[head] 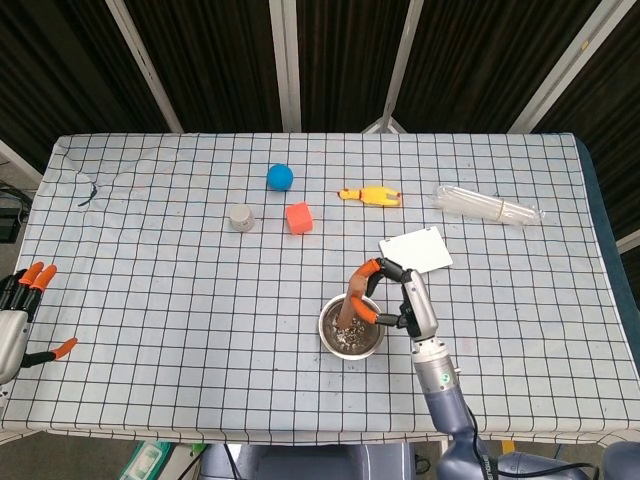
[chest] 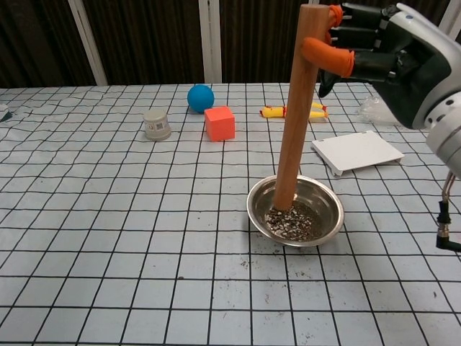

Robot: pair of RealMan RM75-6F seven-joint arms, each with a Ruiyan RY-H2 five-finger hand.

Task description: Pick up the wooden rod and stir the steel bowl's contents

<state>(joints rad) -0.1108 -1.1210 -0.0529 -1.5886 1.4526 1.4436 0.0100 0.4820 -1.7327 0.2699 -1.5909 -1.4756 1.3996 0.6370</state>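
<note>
The steel bowl (chest: 329, 205) (head: 372, 347) sits near the table's front middle, with dark and pale crumbs in it. A wooden rod (chest: 294, 111) (head: 351, 307) stands nearly upright, its lower end down in the bowl's left side among the crumbs. My right hand (chest: 378, 52) (head: 393, 300) grips the rod near its top with orange-tipped fingers (chest: 328, 55). My left hand (head: 18, 310) hangs off the table's left edge, fingers spread, holding nothing.
A white flat box (chest: 357, 152) lies just right of and behind the bowl. Farther back are a yellow rubber chicken (chest: 274, 112), an orange cube (chest: 220, 122), a blue ball (chest: 200, 97), a small grey cup (chest: 156, 124) and a clear plastic bag (head: 488, 205).
</note>
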